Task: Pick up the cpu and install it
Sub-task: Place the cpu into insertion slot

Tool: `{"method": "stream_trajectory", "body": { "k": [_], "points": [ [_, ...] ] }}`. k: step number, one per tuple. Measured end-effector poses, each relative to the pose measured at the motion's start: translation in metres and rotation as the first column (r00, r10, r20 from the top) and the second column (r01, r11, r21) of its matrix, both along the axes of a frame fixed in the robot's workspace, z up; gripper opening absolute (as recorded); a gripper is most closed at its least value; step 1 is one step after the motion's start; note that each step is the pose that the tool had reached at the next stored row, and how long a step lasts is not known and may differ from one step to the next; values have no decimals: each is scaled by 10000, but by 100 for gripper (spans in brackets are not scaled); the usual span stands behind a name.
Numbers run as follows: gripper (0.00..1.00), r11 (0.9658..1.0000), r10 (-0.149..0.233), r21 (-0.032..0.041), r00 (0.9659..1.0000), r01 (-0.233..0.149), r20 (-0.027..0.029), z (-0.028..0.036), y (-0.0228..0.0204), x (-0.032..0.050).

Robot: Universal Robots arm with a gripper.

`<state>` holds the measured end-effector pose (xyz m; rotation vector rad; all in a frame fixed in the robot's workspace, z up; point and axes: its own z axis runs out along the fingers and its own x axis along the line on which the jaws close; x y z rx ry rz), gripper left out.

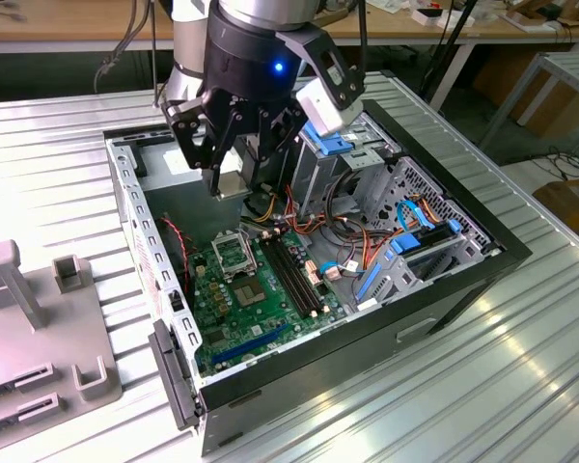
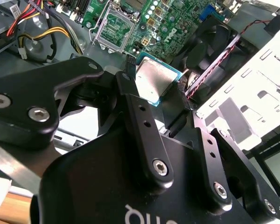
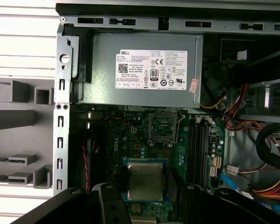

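My gripper [image 1: 230, 181] hangs over the open computer case [image 1: 482, 246], shut on the cpu [image 1: 231, 186]. In both wrist views the cpu [image 2: 154, 80] [image 3: 144, 181] is a small square chip with a silvery-grey top and a thin rim, pinched at two opposite edges between the black fingers [image 2: 127, 81] [image 3: 118, 183]. The metal-framed socket [image 1: 234, 256] [image 2: 113, 27] [image 3: 163, 127] lies open on the green motherboard [image 1: 241, 313] below the chip, apart from it. The chip is held roughly level, well above the board.
A grey power supply [image 3: 144, 67] fills the case's far end beyond the socket. Memory slots [image 1: 294, 275] run beside the socket, with bundled cables [image 1: 367, 241] and a drive cage [image 1: 338, 154] further along. A grey fixture [image 1: 39, 328] stands on the ribbed metal table at the exterior view's left.
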<state>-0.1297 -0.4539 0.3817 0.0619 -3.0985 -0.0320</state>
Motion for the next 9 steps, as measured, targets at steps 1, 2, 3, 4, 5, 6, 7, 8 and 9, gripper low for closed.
{"method": "stream_trajectory", "body": {
  "k": [1,2,3,4,5,6,7,8,9],
  "points": [
    [47,10000,0,0,10000,0,0,-4,0,0],
    [47,10000,0,-1,10000,0,0,-6,0,0],
    [47,10000,0,-1,10000,0,0,-11,0,0],
    [47,10000,0,-1,10000,0,0,-14,0,0],
    [47,10000,0,0,10000,0,0,-17,0,0],
    [47,10000,0,0,10000,0,1,-22,0,1],
    [47,10000,1,0,10000,-1,0,-27,-1,3],
    [47,10000,1,1,10000,-1,0,-32,-1,4],
    [47,10000,1,1,10000,-1,1,-39,-1,5]
  ]
}}
